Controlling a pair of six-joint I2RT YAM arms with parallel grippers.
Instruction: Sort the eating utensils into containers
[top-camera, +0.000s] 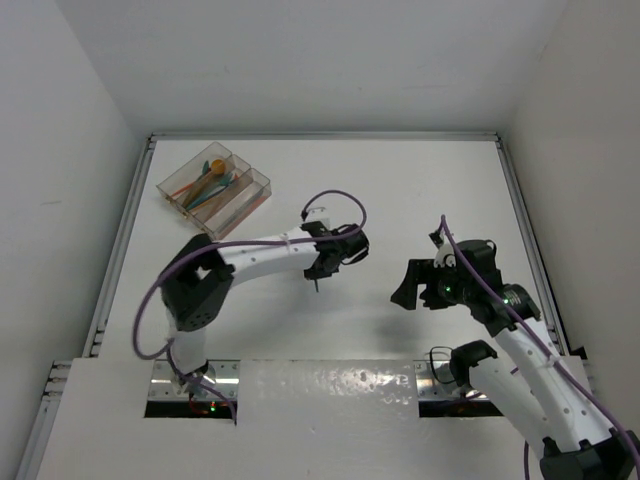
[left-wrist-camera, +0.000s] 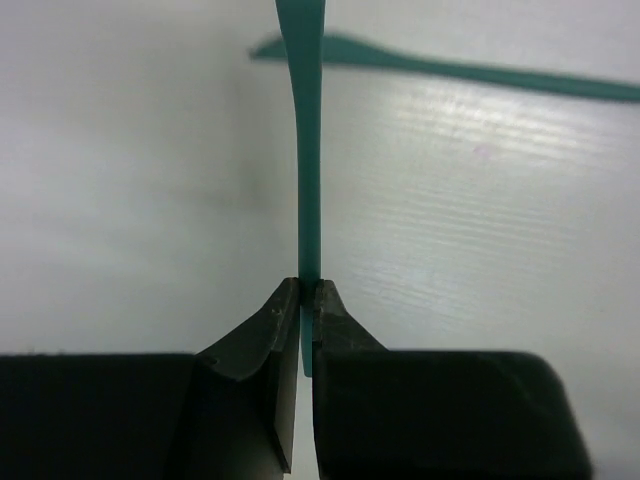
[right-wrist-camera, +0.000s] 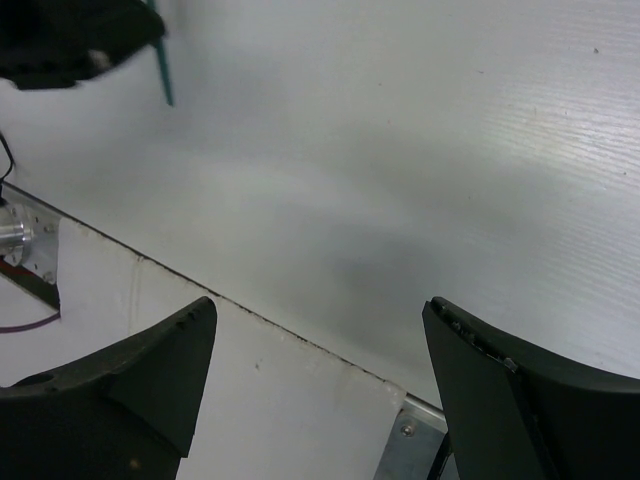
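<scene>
Currently, one teal utensil (left-wrist-camera: 308, 150) is hanging, one end pinched in the left pincer (left-wrist-camera: 308, 295), above the bench (top-camera: 420, 190). Other utensils (top-camera: 212, 183) are lying in the clear tray (top-camera: 263, 180) at the bench's far-left corner. Meanwhile the right pincer (right-wrist-camera: 320, 370) is gaping wide, holding nothing.

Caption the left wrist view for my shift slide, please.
Left gripper, jaws shut on a thin teal utensil, white table behind.

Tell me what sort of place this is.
Probably a robot test cell: a white table boxed in by plain white wall panels, a black-and-white left robot arm and its right twin mounted at the near edge, and a clear plastic three-compartment tray holding coloured plastic cutlery.
</scene>
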